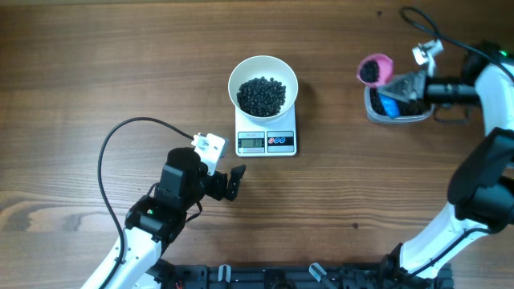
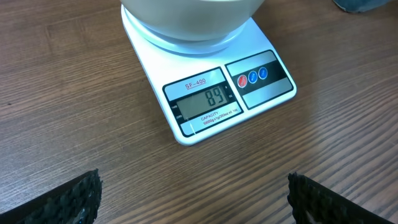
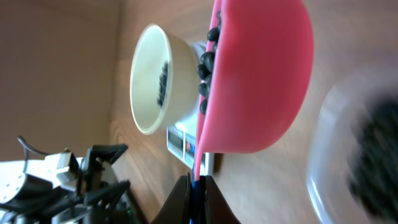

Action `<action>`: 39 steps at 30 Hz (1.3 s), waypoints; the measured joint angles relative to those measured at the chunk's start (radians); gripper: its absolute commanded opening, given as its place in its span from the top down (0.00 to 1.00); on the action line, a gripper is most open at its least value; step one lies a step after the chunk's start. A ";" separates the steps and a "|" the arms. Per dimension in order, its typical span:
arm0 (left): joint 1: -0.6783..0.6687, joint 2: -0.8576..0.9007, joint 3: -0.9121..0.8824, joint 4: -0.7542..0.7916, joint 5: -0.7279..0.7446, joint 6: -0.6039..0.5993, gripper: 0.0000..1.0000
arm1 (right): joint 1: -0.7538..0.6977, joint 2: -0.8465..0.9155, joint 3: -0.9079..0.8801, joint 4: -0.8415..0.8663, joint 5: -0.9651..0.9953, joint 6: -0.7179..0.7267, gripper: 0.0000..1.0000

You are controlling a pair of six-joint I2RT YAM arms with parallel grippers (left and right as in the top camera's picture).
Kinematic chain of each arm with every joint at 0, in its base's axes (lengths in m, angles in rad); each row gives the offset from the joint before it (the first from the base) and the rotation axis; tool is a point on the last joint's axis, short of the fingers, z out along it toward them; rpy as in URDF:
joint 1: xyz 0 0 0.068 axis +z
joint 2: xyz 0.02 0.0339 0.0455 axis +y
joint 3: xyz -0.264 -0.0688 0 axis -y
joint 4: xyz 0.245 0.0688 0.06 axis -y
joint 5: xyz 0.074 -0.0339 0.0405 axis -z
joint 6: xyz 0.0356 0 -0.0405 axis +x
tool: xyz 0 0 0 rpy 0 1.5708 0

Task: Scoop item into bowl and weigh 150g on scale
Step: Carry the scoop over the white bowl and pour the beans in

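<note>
Bearing the scale (image 1: 266,141), wood-grain table (image 1: 80,64).

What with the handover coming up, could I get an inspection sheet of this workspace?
Surface: brown wooden table.
Job's things: white bowl of black beads sits on the scale, display 89; pink scoop, beads inside, raised beside the clear tub.
Clutter: nothing seen.
Grippers: left gripper, fingers open, empty, facing scale; right gripper shut on scoop.
Cables: black cable loops by left arm; second cable at the right wrist.
Surroundings: nothing seen.
</note>
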 measured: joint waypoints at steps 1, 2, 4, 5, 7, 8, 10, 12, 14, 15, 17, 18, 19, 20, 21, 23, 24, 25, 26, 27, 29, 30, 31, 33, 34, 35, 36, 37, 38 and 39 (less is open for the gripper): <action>0.000 0.000 0.000 0.000 0.000 0.000 0.00 | 0.030 0.000 0.016 0.020 -0.006 0.027 0.96; 0.000 0.000 0.000 0.000 0.000 0.000 0.00 | 0.071 0.000 0.032 0.074 -0.010 0.075 0.96; 0.000 0.000 0.000 0.000 0.000 0.000 0.00 | 0.139 0.001 0.048 0.172 -0.014 0.161 0.96; 0.000 0.000 0.000 0.000 0.000 0.000 0.00 | 0.174 0.001 0.052 0.207 -0.017 0.203 0.96; 0.000 0.000 0.000 0.000 0.000 0.000 0.00 | 0.240 0.001 0.052 0.257 -0.024 0.270 0.96; 0.000 0.000 0.000 0.000 0.000 0.000 0.00 | 0.264 0.001 0.052 0.269 -0.031 0.294 0.96; 0.000 0.000 0.000 0.000 0.000 0.000 0.00 | 0.301 0.001 0.052 0.276 -0.050 0.331 0.96; 0.000 0.000 0.000 0.000 0.000 0.000 0.00 | 0.350 0.001 0.052 0.277 -0.059 0.359 0.96; 0.000 0.000 0.000 0.000 0.000 0.000 0.00 | 0.393 0.001 0.052 0.271 -0.039 0.374 0.96; 0.000 0.000 0.000 0.000 0.000 0.000 0.00 | 0.425 0.001 0.052 0.267 -0.015 0.389 0.96; 0.000 0.000 0.000 0.000 0.000 0.000 0.00 | 0.478 0.001 0.052 0.260 0.030 0.399 0.96; 0.000 0.000 0.000 0.000 0.000 0.000 0.00 | 0.497 0.001 0.052 0.256 0.055 0.402 0.96; 0.000 0.000 0.000 0.000 0.000 0.000 0.00 | 0.523 0.001 0.052 0.245 0.097 0.407 0.96; 0.000 0.000 0.000 0.000 0.000 0.000 0.00 | 0.546 0.000 0.052 0.232 0.140 0.409 0.96; 0.000 0.000 0.000 0.000 0.000 0.000 0.00 | 0.564 0.000 0.053 0.215 0.186 0.412 0.96; 0.000 0.000 0.000 0.000 0.000 0.000 0.00 | 0.602 -0.006 0.053 0.194 0.303 0.412 0.96; 0.000 0.000 0.000 0.000 0.000 0.000 0.00 | 0.620 -0.013 0.053 0.190 0.358 0.412 0.96; 0.000 0.000 0.000 0.000 0.000 0.000 0.00 | 0.636 -0.022 0.053 0.190 0.411 0.412 0.96; 0.000 0.000 0.000 0.000 0.000 0.000 0.00 | 0.646 -0.028 0.053 0.189 0.446 0.412 0.96; 0.000 0.000 0.000 0.000 0.000 0.000 0.00 | 0.672 -0.043 0.053 0.190 0.525 0.412 0.96; 0.000 0.000 0.000 0.000 0.000 0.000 0.00 | 0.732 -0.060 0.053 0.189 0.664 0.412 0.96; 0.000 0.000 0.000 0.000 0.000 0.000 0.00 | 0.761 -0.063 0.053 0.190 0.729 0.411 0.96; 0.000 0.000 0.000 0.000 0.000 0.000 0.00 | 0.788 -0.065 0.053 0.192 0.796 0.407 0.96; 0.000 0.000 0.000 0.000 0.000 0.000 0.00 | 0.842 -0.071 0.053 0.204 0.944 0.399 0.96; 0.000 0.000 0.000 0.000 0.000 0.000 0.00 | 0.864 -0.076 0.053 0.208 1.021 0.396 0.96; 0.000 0.000 0.000 0.000 0.000 0.000 0.00 | 0.885 -0.080 0.053 0.213 1.104 0.390 0.96; 0.000 0.000 0.000 0.000 0.000 0.000 0.00 | 0.898 -0.083 0.054 0.223 1.155 0.380 0.96; 0.000 0.000 0.000 0.000 0.000 0.000 0.00 | 0.912 -0.085 0.058 0.234 1.220 0.356 0.96; 0.000 0.000 0.000 0.000 0.000 0.000 0.00 | 0.926 -0.087 0.059 0.261 1.276 0.313 0.96; 0.000 0.000 0.000 0.000 0.000 0.000 0.00 | 0.936 -0.087 0.061 0.271 1.311 0.277 0.96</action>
